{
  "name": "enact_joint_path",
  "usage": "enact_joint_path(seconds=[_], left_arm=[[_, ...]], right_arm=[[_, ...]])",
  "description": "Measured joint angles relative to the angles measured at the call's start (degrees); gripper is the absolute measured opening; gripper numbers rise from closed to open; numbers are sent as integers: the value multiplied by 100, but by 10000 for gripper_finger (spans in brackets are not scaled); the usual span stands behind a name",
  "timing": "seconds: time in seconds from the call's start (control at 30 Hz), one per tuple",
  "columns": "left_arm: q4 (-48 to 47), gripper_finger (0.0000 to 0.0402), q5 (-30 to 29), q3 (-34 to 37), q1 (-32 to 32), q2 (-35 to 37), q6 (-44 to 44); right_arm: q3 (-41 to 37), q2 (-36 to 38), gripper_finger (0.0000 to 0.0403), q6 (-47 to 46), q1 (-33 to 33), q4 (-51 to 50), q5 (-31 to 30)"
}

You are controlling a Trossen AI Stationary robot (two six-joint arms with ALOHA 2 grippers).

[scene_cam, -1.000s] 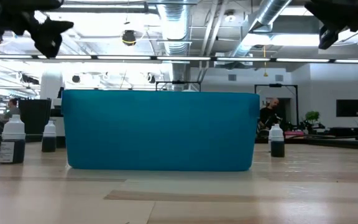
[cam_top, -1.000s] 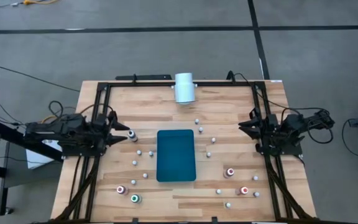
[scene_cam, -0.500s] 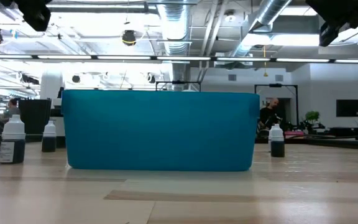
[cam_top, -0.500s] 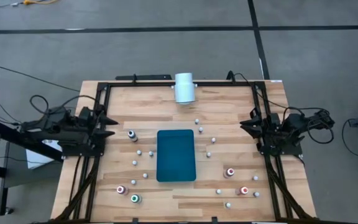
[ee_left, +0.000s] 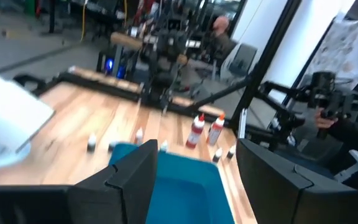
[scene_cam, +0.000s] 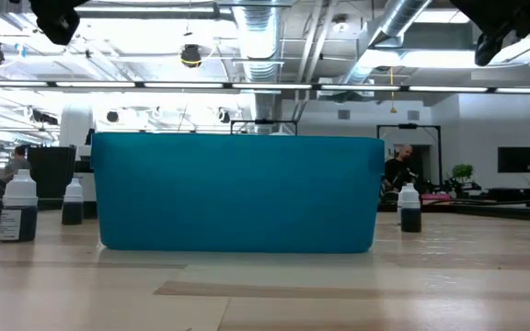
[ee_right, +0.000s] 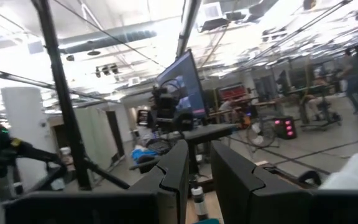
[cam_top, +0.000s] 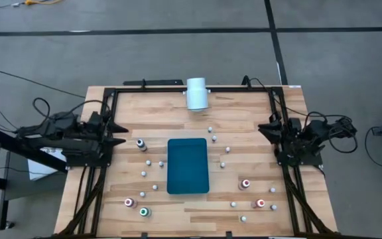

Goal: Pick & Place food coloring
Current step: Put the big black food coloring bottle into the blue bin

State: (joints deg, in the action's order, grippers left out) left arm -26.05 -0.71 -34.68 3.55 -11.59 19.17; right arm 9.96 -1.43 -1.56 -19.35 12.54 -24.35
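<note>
Food coloring bottles (cam_top: 141, 144) dot the tabletop (cam_top: 244, 119); labels unreadable. Left tool (cam_top: 119, 133) gapes empty; right tool (cam_top: 262, 128) is closed, empty.

left gripper (cam_top: 119, 133) withdrawn from bottle (cam_top: 141, 144) (empty)

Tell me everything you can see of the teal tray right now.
The teal tray is a rectangular, plain-coloured container with rounded corners, plastic by the look of it, lying flat near the middle of the wooden table with its long sides running front to back. From the low view its wall stands upright and unmarked. Seen from above, nothing shows inside it. Small food coloring bottles stand scattered around it on both sides, none visibly touching it. Neither gripper is near it.
</note>
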Motion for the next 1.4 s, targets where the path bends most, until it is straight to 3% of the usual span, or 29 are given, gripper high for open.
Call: enact_joint_path(seconds=[0.13,0.43,0.9,1.27,1.4], left_arm=[[-368,211,0,-278,0,-442,150],[-27,211,19,-463,0,-998,158],[-11,211,0,-460,0,-1015,185],[-15,200,-269,-460,0,-1013,1127],[-15,189,-103,-460,0,-1017,1444]], right_arm=[[46,0,59,63,0,-3,-150],[46,0,59,205,0,-46,-159],[46,0,59,203,0,-46,-154],[46,0,59,201,0,-44,-156],[46,0,59,199,0,-43,-159]])
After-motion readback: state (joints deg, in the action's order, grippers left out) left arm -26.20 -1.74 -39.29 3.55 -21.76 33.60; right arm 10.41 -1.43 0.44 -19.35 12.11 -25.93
